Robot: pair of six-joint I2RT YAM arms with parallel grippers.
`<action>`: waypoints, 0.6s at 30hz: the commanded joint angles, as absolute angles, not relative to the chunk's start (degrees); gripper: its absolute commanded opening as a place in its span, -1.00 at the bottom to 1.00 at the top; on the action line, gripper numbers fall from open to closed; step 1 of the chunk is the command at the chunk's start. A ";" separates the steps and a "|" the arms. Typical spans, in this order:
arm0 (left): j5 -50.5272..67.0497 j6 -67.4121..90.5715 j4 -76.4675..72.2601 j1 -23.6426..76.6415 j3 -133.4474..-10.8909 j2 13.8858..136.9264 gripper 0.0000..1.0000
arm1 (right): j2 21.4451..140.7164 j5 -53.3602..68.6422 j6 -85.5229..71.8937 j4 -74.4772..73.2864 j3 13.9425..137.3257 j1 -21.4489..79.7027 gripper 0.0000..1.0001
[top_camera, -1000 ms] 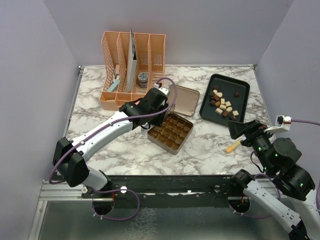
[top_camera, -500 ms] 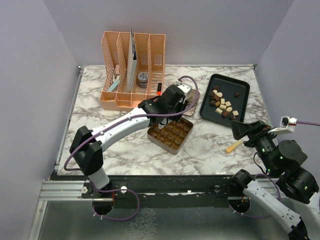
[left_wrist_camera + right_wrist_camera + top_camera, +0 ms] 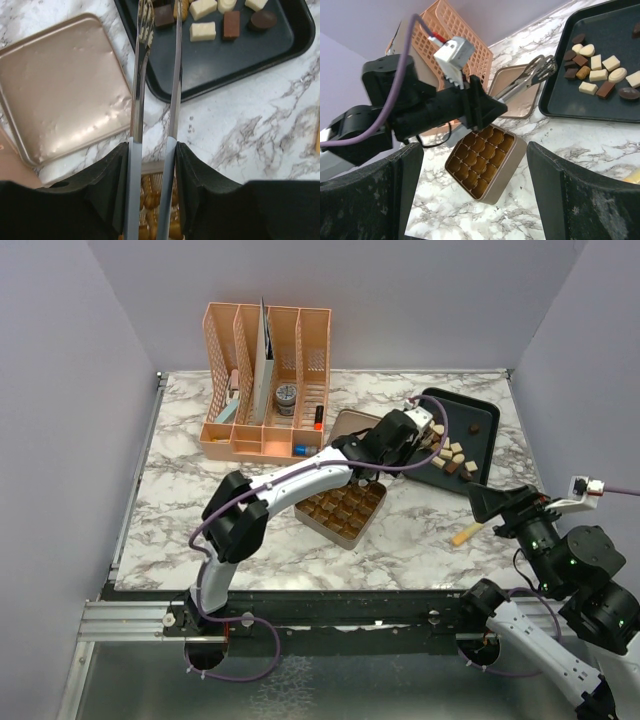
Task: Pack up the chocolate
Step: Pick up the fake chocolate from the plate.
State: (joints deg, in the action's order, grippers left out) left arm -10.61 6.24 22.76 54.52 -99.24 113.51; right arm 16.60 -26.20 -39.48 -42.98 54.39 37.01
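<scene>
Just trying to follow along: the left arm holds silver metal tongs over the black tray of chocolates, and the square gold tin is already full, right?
Not full: the right wrist view shows the square gold tin with every cup empty. The left gripper does hold the silver metal tongs over the black tray of chocolates.

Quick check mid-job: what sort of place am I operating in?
Most likely a staged robot test cell, not a kitchen: a marble-patterned table boxed in by plain lilac walls, with props laid out, a peach desk organiser, a black tray of chocolates and a gold tin.
</scene>
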 commanded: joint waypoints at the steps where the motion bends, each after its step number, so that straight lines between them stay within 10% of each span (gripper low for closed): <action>1: -12.51 4.92 20.54 54.71 -106.13 119.14 -0.13 | 15.56 -27.62 -39.84 -44.53 56.34 36.83 0.78; 18: -15.11 5.45 21.95 55.20 -112.81 128.38 -0.12 | 14.77 -28.04 -40.78 -45.44 56.43 36.83 0.77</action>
State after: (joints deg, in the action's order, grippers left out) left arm -12.88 5.32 22.74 54.87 -111.53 127.79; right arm 15.79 -26.39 -40.32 -43.42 56.07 37.01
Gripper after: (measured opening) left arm 0.447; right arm 0.886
